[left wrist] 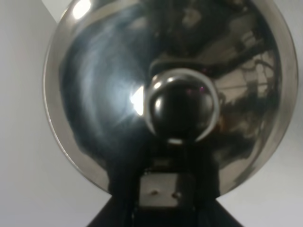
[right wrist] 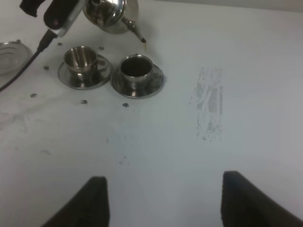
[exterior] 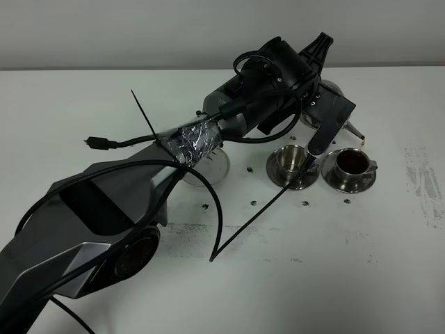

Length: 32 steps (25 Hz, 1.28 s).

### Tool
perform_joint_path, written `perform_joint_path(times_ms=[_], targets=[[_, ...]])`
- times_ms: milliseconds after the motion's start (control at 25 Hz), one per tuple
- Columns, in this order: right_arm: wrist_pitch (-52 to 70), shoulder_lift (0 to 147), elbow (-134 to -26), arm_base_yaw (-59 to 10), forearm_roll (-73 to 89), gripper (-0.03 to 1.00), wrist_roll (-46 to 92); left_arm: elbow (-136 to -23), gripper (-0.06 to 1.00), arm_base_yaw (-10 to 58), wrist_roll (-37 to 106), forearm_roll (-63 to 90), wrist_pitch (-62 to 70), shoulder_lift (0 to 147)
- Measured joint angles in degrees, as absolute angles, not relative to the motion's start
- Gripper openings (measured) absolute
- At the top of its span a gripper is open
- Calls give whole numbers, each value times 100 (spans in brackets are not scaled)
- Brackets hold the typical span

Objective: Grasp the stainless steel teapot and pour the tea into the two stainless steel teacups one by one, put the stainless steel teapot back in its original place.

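Note:
My left gripper [exterior: 325, 106] reaches across to the right and is shut on the stainless steel teapot [exterior: 332, 88], holding it tilted above and behind the cups. Its spout [exterior: 355, 129] points down over the right teacup [exterior: 352, 163], which holds dark tea. The left teacup [exterior: 288, 160] looks empty. Both stand on saucers. The left wrist view is filled by the teapot's domed lid and knob [left wrist: 182, 106]. The right wrist view shows the teapot [right wrist: 111, 14], a drip of tea [right wrist: 145, 45] and both cups [right wrist: 85, 59] [right wrist: 136, 68]. The round steel dish [exterior: 212, 167] is partly hidden by my arm. My right gripper [right wrist: 165, 203] is open, well away from the cups.
A long black cable [exterior: 257, 209] from the left arm trails across the table beside the left cup. A loose cable plug [exterior: 97, 143] hangs at the left. Small dark specks dot the table around the cups. A scuffed patch [exterior: 424, 181] marks the right side.

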<state>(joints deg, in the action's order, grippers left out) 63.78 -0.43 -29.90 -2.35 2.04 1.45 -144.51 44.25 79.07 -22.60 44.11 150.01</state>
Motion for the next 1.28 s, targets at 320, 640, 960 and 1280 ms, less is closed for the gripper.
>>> perform_joint_path(times_ms=[320,640,960,1280], targets=[[6378,-43,-2990,-235,204,50,145,-14445,18,4210,7150,-1605,4446,14879],[6378,-43,-2990,-235,204,50,145,-14445,18,4014,6801,-553,4647,14492],[6378,-43,-2990,-235,204,50,145,-14445,18,3927,6539,-473,4714,14488],[6378,-43,-2990,-235,204,50,145,-14445,18,3820,6391,-424,4647,14474]])
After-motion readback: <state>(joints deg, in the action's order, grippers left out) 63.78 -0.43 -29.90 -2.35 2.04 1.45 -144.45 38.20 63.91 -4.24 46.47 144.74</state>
